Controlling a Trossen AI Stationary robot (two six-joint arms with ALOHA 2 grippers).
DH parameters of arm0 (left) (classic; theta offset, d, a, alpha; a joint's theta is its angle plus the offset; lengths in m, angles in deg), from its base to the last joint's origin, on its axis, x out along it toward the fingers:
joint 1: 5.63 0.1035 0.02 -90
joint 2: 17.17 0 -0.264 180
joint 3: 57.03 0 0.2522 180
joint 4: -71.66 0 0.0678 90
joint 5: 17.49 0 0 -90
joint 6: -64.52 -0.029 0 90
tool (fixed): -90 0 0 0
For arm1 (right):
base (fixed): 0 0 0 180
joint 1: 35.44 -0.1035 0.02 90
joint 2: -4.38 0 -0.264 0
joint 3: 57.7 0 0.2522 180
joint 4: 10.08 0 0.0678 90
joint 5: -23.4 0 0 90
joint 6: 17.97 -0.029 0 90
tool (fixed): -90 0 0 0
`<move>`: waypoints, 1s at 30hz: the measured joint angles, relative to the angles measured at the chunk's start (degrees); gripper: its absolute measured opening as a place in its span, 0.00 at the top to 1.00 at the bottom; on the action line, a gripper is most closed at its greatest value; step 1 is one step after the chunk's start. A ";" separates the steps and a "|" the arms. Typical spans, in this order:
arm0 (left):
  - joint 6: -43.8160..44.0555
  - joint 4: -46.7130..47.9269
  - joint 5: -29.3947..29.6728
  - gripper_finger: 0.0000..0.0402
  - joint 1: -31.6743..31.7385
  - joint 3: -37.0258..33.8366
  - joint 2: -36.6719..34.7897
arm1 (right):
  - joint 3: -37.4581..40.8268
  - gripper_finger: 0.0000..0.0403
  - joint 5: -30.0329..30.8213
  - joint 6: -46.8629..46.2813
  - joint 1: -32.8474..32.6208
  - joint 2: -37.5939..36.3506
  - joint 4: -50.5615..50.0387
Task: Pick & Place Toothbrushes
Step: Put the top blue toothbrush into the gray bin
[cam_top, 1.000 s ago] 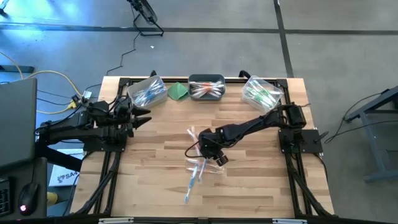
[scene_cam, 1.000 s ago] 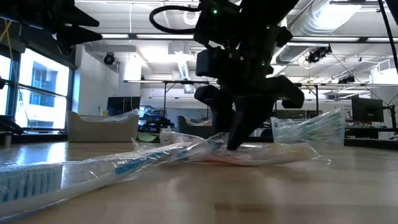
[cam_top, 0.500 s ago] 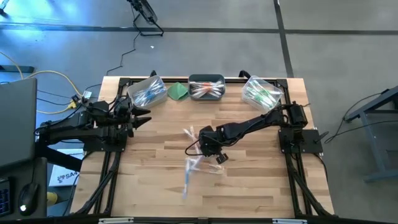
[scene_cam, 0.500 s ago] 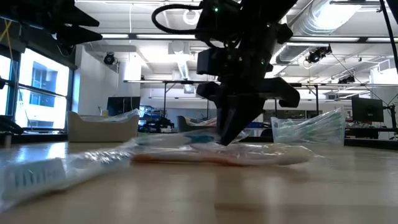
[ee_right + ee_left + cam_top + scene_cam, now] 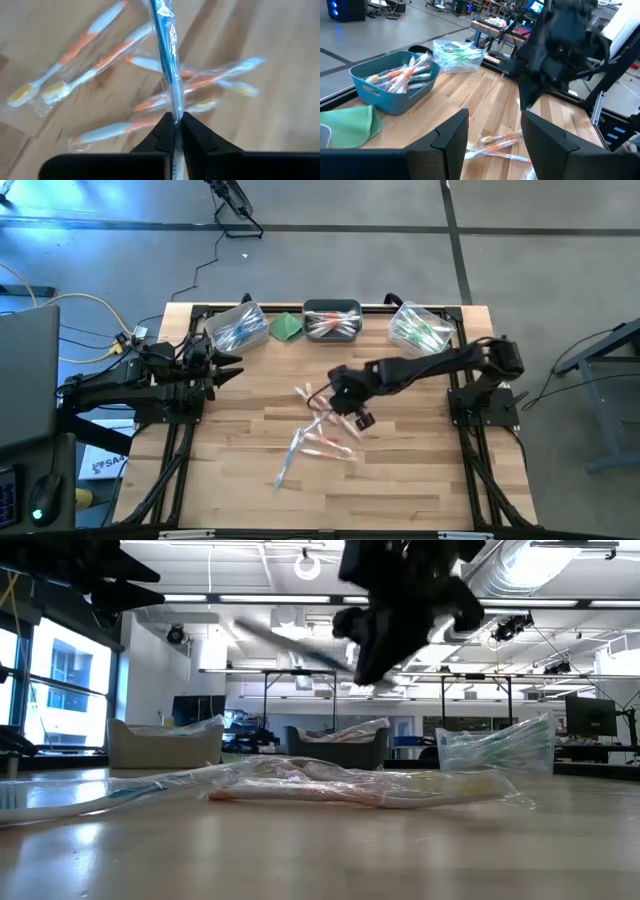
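Your right gripper has its fingers clamped on a blue wrapped toothbrush, lifted off the surface. Orange toothbrushes lie loose just below it. Your left gripper waits with fingers spread, well apart from them.

My right claw is a black, motion-smeared silhouette against the ceiling lights behind it. Daylight floods in by the window left of it. Glare sheens the tabletop beneath; the nearest toothbrushes are unfocused
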 joint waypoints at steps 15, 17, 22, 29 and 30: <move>0.00 -0.91 5.86 0.55 0.02 0.00 0.02 | -0.06 0.97 -9.37 -6.92 15.61 -13.34 4.37; -0.01 -1.75 7.42 0.55 0.02 0.00 0.02 | 0.07 0.97 -12.10 -9.27 17.67 -13.34 5.99; 0.00 -5.41 8.96 0.55 0.02 0.00 0.03 | -0.04 0.97 -14.62 -13.91 20.98 -13.33 13.83; -2.23 -14.18 10.38 0.55 0.02 0.00 0.04 | -0.02 0.97 -14.47 -22.47 23.86 -13.28 26.20; -2.21 -15.23 10.72 0.55 0.02 0.00 0.05 | -0.02 0.97 -14.24 -23.33 24.14 -13.28 27.47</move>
